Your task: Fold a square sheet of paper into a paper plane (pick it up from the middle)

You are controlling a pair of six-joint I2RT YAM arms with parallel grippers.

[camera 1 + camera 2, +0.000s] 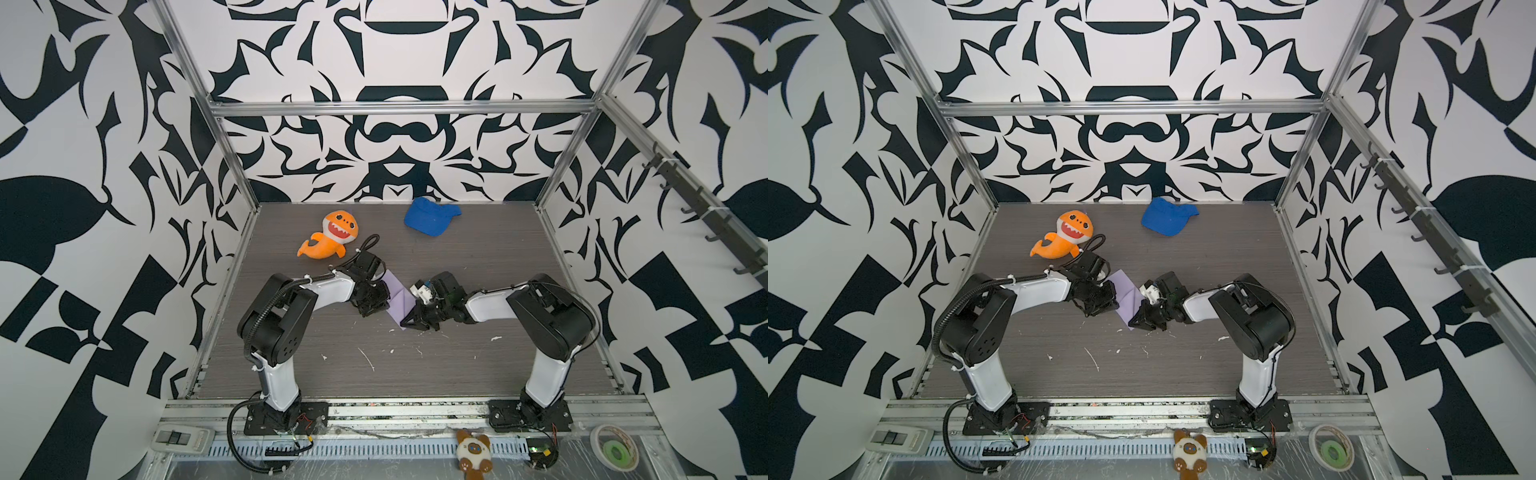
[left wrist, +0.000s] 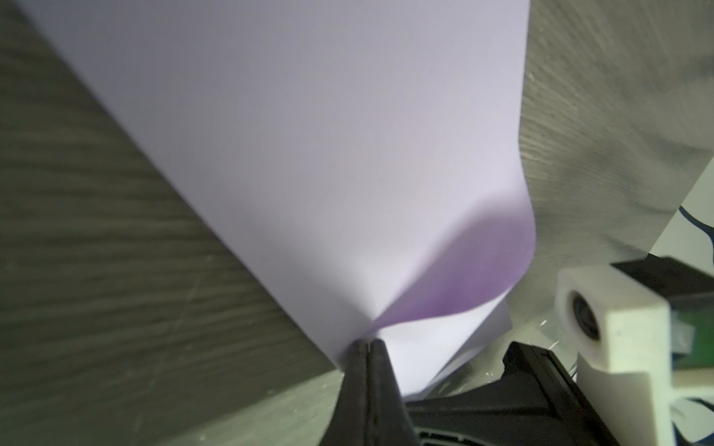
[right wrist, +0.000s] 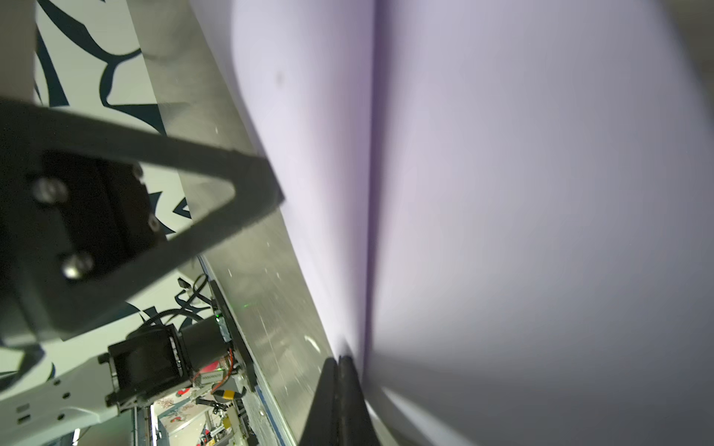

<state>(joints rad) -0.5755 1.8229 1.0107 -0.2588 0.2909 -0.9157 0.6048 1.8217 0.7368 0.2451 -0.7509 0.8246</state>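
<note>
paper: the square sheet of paper (image 1: 397, 296) is held between both grippers over the middle of the table (image 1: 457, 365), bent along a crease | left gripper (image 2: 367, 345): jaws are pinched together on one paper edge | right gripper (image 3: 340, 361): jaws are pinched on another edge

No legible text, brand, number or sign in any view. Small white label (image 3: 210, 376) on wiring beside black motor housing, right wrist view: dark print, too blurred to read. Pale grey plastic switch box (image 1: 180, 438) on front rail, both top views: any markings too small to tell.
</note>
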